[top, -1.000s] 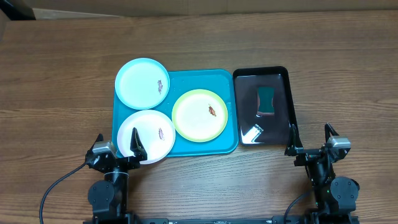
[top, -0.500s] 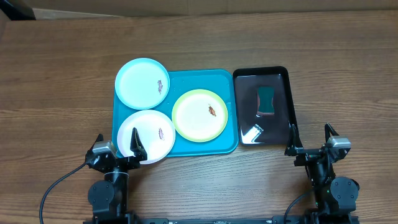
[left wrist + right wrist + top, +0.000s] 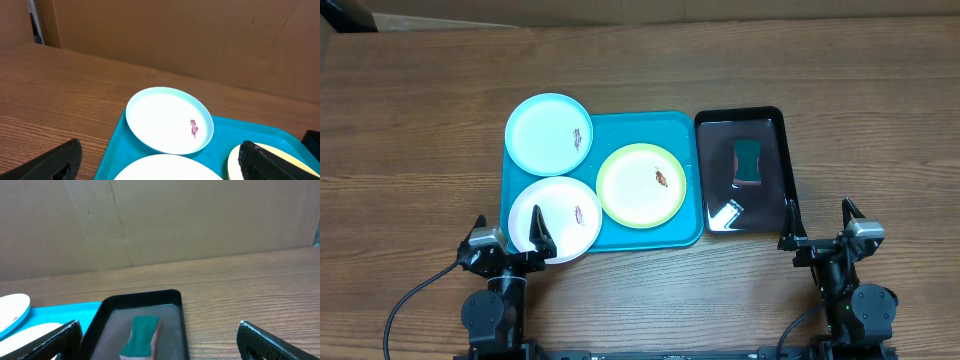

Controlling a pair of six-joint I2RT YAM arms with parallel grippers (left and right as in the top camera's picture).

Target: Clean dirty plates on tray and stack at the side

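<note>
Bright turquoise on the tray [image 3: 686,128], and the table [image 3: 420,120] under it is mid-brown wood with long streaky grain. Three plates now: the blue-rimmed plate [image 3: 549,132] is white inside a pale blue edge, the green-rimmed plate [image 3: 641,184] white inside yellow-green, the white plate [image 3: 565,230] plain all over (each carries one small brown-red smear). Over right, the black tray [image 3: 715,170] is glossy, its sponge [image 3: 749,160] deep green on top, reddish-brown down the side

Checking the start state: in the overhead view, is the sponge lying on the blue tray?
No, the sponge lies in the black tray, which sits beside the blue tray.
</note>
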